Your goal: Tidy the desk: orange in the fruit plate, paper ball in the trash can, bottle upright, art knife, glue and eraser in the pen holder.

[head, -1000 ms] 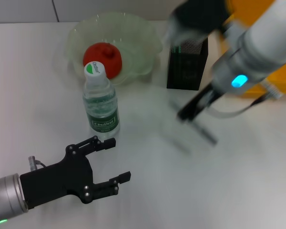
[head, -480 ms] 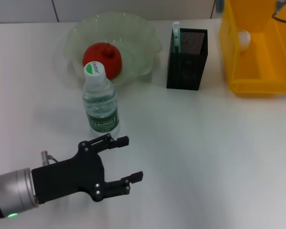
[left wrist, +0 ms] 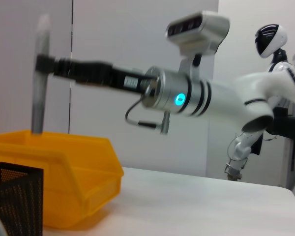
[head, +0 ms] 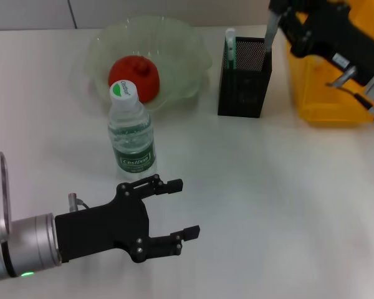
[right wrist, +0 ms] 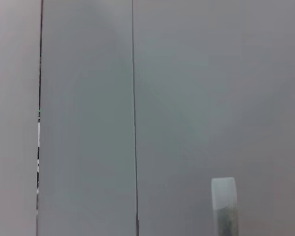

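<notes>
Knife [head: 270, 31] hangs straight up and down in my right pincer [head: 280, 18], clamped tight just above the pen holder [head: 244, 78], so it can drop in tip first. My left pincer [head: 174, 208] waits spread apart near the bottle [head: 131, 134].

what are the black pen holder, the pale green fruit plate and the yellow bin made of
The black pen holder looks like metal mesh: its walls show fine perforation with a matte finish. The pale green fruit plate seems to be translucent plastic or glass, with a wavy, glossy rim; the look leaves that open. The yellow bin looks like moulded plastic, opaque and smooth with thick walls.
</notes>
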